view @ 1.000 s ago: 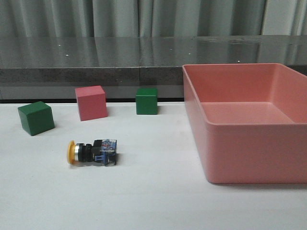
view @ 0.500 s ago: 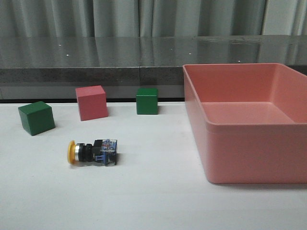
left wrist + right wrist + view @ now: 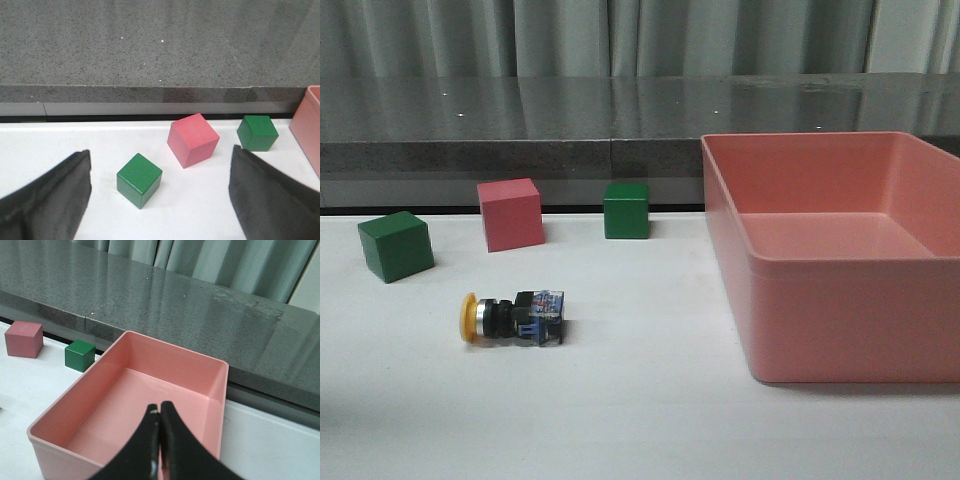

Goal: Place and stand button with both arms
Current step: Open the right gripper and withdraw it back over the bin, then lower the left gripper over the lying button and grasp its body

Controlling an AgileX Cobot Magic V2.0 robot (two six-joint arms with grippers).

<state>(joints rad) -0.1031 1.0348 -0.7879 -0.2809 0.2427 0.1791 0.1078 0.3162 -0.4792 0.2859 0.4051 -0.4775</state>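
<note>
The button (image 3: 511, 318) lies on its side on the white table, yellow cap pointing left, blue-clear base to the right. It shows only in the front view. Neither arm shows in the front view. My left gripper (image 3: 160, 195) is open and empty, its black fingers (image 3: 50, 200) wide apart, with a green cube (image 3: 139, 179) on the table between and beyond them. My right gripper (image 3: 159, 412) is shut and empty, its tips pressed together above the inside of the pink bin (image 3: 80, 385).
A green cube (image 3: 395, 245), a pink cube (image 3: 510, 214) and a second green cube (image 3: 625, 210) stand in a row behind the button. The large pink bin (image 3: 840, 300) fills the right side. A dark counter ledge (image 3: 520, 150) runs along the back.
</note>
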